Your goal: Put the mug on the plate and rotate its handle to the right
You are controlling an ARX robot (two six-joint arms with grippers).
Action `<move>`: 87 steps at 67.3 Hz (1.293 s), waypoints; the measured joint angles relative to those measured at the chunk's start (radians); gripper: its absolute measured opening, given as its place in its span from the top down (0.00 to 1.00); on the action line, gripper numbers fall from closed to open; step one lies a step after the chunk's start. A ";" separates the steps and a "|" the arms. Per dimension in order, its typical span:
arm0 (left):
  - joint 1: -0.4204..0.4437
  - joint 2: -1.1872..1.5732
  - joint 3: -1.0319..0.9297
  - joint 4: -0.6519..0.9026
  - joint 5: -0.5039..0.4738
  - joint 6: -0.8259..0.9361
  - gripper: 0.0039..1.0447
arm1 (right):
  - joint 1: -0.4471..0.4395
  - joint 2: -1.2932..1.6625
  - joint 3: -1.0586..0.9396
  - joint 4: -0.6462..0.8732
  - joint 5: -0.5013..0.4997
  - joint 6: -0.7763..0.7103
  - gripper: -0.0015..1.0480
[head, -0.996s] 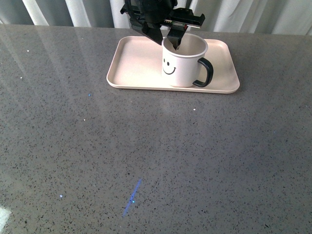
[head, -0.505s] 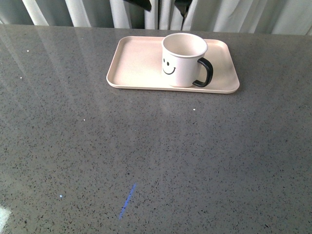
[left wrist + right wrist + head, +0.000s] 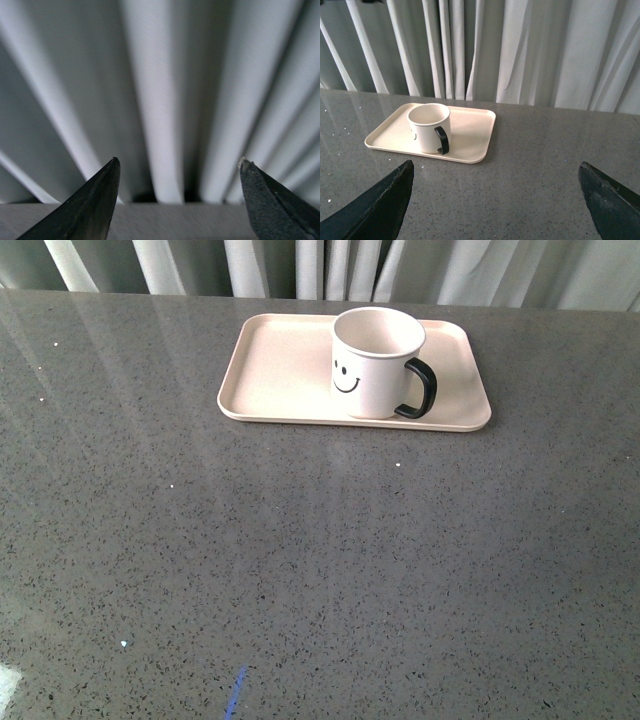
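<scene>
The white mug (image 3: 376, 364) with a black smiley face stands upright on the pale pink plate (image 3: 280, 370) at the far middle of the table. Its black handle (image 3: 418, 388) points to the right in the front view. The mug (image 3: 428, 128), handle (image 3: 441, 140) and plate (image 3: 470, 132) also show in the right wrist view. My right gripper (image 3: 496, 165) is open and empty, well back from the plate above the table. My left gripper (image 3: 178, 161) is open and empty, facing the curtain. Neither gripper shows in the front view.
The grey speckled table (image 3: 320, 570) runs from the front edge to the plate. White curtains (image 3: 330, 265) hang along the table's far edge. A faint blue light streak (image 3: 235, 692) lies near the front.
The gripper that stood over the mug's rim has lifted away and left the front view. The mug and plate have not moved. The blue streak has slid toward the front.
</scene>
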 joint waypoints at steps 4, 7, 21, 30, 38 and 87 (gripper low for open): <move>0.043 -0.159 -0.303 0.273 0.000 -0.002 0.46 | 0.000 0.000 0.000 0.000 0.002 0.000 0.09; 0.070 -0.258 -0.488 0.412 0.003 -0.004 0.54 | 0.000 0.000 0.000 0.000 0.001 0.000 0.09; 0.129 -0.470 -1.046 0.635 0.064 -0.006 0.95 | 0.000 0.000 0.000 0.000 0.000 0.000 0.09; 0.150 -0.592 -1.218 0.692 0.098 -0.007 0.99 | 0.000 0.000 0.000 0.000 0.001 0.000 0.09; 0.194 -0.743 -1.406 0.718 0.124 -0.008 0.99 | 0.000 0.000 0.000 0.000 0.000 0.000 0.09; 0.277 -1.216 -1.723 0.564 0.213 -0.007 0.99 | 0.000 0.000 0.000 0.000 0.000 0.000 0.09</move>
